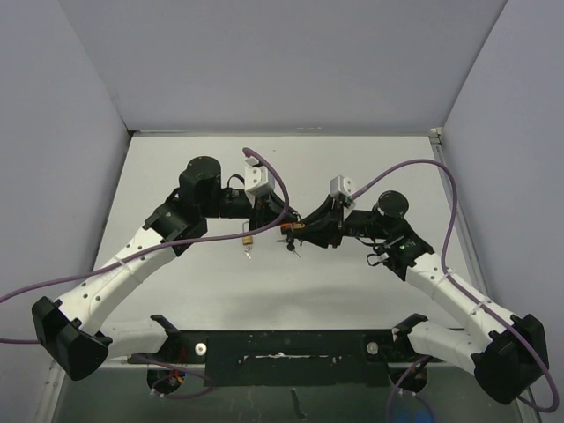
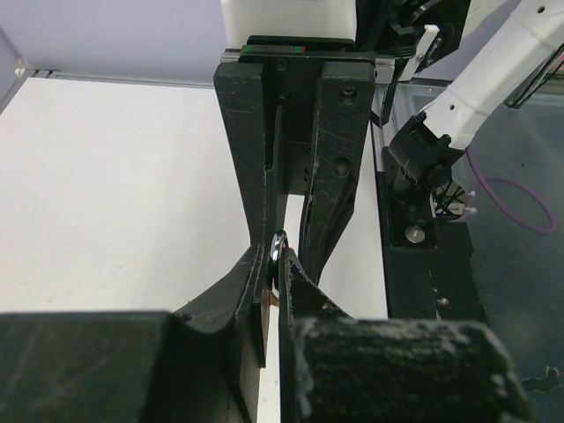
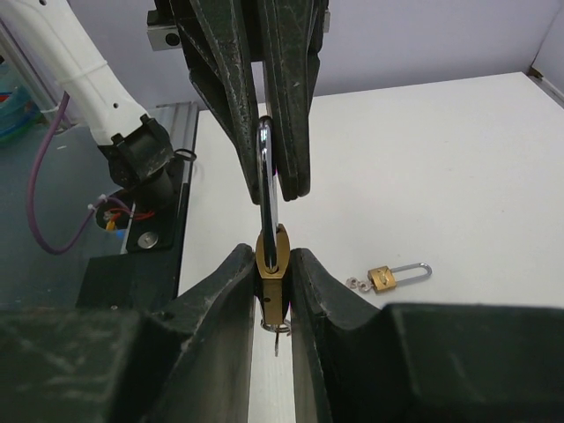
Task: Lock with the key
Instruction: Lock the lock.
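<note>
White tabletop (image 3: pixel 441 159). Your right gripper (image 3: pixel 270 261) had its jaws narrowly apart, clamping the small brass padlock (image 3: pixel 271 277) by its body, mid-air between your arms. Left gripper (image 2: pixel 275 264) was pinched shut on the chrome shackle (image 3: pixel 267 176); silver key (image 3: pixel 278 333) dangled underneath.

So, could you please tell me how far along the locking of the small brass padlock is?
Done: the small brass padlock is lifted off the white table, clamped in the right gripper. In hand: the left gripper pinches its silver steel shackle. To do: the small metal key dangling beneath the body is ungripped, and whether the shackle is latched cannot be told. A second brass padlock lies untouched on the table.
</note>
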